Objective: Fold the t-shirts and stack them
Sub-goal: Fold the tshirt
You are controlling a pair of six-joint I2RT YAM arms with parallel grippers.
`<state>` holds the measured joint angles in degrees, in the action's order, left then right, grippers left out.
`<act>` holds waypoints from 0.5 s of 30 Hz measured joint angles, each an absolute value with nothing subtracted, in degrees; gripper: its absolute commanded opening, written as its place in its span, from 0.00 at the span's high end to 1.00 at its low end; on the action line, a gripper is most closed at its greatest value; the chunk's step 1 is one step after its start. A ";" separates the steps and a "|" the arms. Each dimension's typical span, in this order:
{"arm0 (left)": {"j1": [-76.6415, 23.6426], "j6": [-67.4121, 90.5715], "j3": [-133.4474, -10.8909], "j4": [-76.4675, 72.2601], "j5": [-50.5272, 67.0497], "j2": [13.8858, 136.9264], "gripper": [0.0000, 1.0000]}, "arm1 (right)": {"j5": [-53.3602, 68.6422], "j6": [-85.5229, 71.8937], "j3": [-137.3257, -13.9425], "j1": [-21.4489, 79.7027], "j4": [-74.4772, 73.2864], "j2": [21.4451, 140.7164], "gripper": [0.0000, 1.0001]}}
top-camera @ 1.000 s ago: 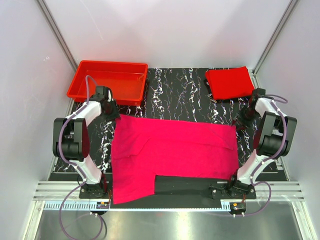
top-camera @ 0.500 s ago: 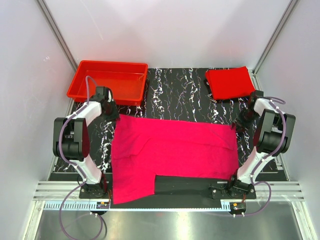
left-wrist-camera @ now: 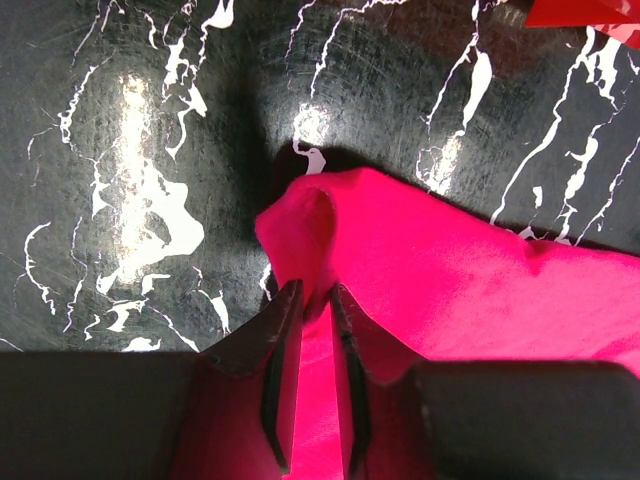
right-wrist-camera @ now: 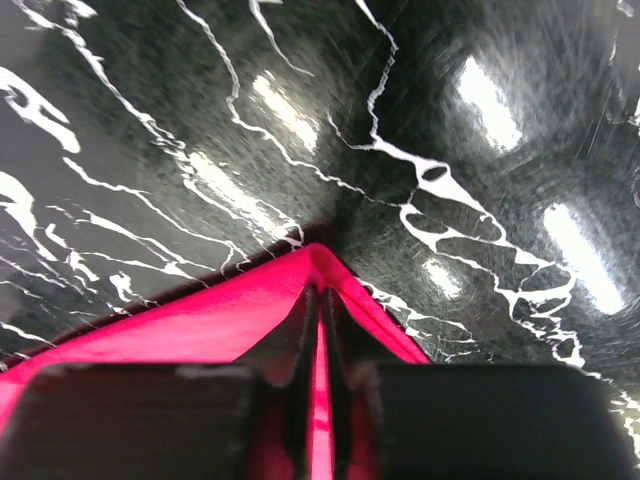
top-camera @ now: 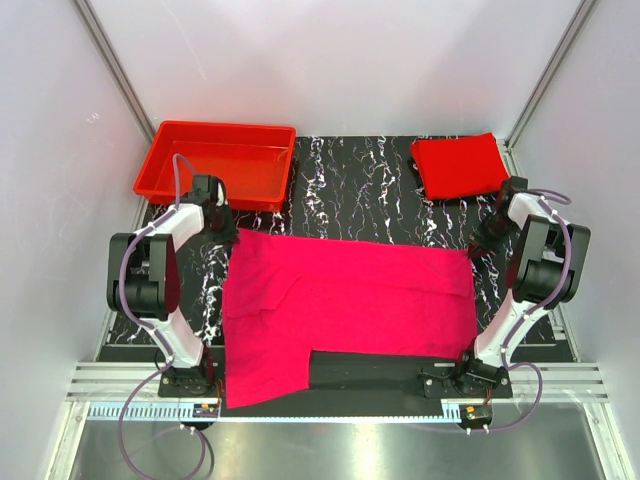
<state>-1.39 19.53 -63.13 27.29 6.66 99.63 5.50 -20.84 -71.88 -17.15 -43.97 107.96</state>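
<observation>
Tray: the red tray (top-camera: 225,127) sits at the far left corner of the bench (top-camera: 350,185), apart from the work, so I leave it alone
Left jaws: at the tip of the left arm (top-camera: 150,270), still part open around the far left corner of the pink t-shirt (top-camera: 350,300); my wrist view shows a pucker of cloth between the fingers (left-wrist-camera: 281,360)
Pink t-shirt: spread flat mid-bench between the two arms, with a longer flap reaching the near edge on the left
Red t-shirt: the red t-shirt (top-camera: 458,166) lies folded at the far right corner, well apart from the pink one
Right jaws: at the tip of the right arm (top-camera: 545,255), clenched on the pink t-shirt's far right corner, with only a thin sliver of cloth between them
Step in hand: I judge only the far right corner is taken; the left jaws have still to close before I fold the far edge toward me
Doing it well: I would raise both corners together and level, keep the edge lightly taut, carry it over to the near edge and lay it down square
Hard to see: from above the wrists cover both sets of jaws; I cannot tell how many layers the right pinch holds, nor whether the near left flap hangs off the bench
</observation>
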 measured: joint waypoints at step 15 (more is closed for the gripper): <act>-1.08 20.21 -63.13 27.33 6.20 100.66 0.89 | 3.46 -21.47 -74.91 -17.15 -44.10 109.69 1.00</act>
